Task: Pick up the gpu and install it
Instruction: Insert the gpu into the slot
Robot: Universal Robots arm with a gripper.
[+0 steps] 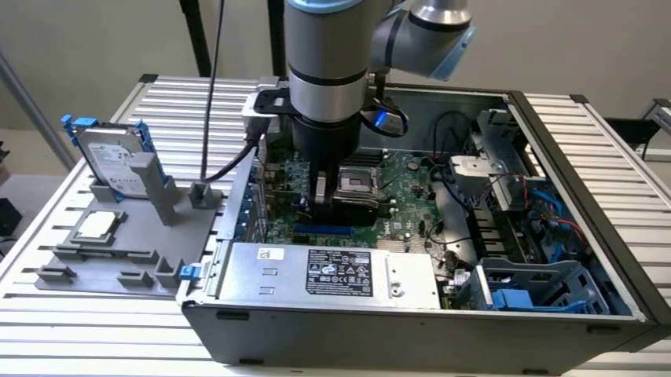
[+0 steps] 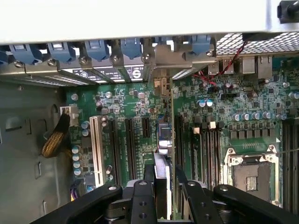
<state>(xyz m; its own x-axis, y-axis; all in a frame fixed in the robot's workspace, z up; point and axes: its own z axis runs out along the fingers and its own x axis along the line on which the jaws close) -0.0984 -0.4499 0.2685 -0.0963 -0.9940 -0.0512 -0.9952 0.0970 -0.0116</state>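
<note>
My gripper [image 2: 164,189] is shut on the gpu [image 2: 163,140], which shows edge-on in the wrist view as a thin upright card running from between the black fingers [image 2: 142,198] toward the case's rear brackets. Its silver end bracket [image 2: 161,86] sits by the rear slot openings. The card stands over the black expansion slots [image 2: 131,147] of the green motherboard [image 2: 233,100]; whether it is seated in a slot I cannot tell. In the exterior view my gripper [image 1: 333,206] is lowered inside the open computer case [image 1: 587,196], over the motherboard [image 1: 409,184].
A silver hard drive in a blue frame [image 1: 110,157] stands on a grey fixture [image 1: 115,251] at the exterior view's left, with a CPU chip [image 1: 94,226] lying beside it. The power supply [image 1: 335,271] fills the case's near side. Cables and a blue drive cage [image 1: 535,290] crowd the right.
</note>
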